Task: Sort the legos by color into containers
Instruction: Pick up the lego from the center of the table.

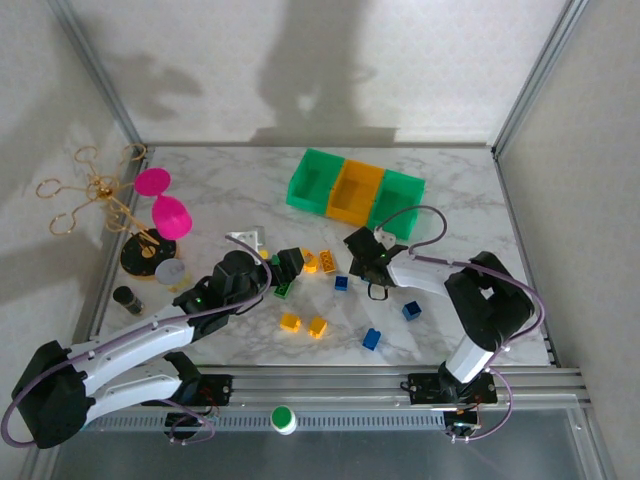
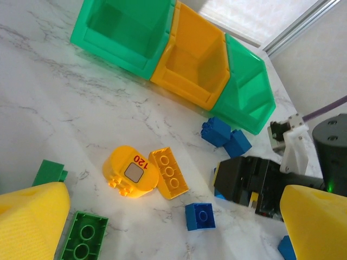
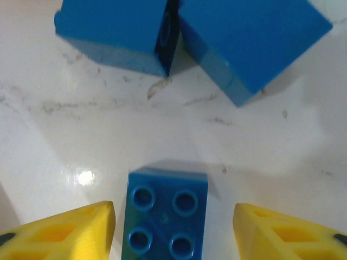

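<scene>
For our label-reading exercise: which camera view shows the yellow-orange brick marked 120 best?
The left wrist view: the rounded yellow-orange brick lies close, its 120 label legible. The top external view shows that brick as a small orange blob, label unreadable.

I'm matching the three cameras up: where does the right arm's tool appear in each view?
Top external: right tool right of centre, in front of the right green bin.
Left wrist: right tool, a black block low at the right.
Right wrist: right tool, yellow fingers in the bottom corners, open astride a blue lego.
Shared landmark: two blue legos side by side beyond it, both wrist views.
</scene>
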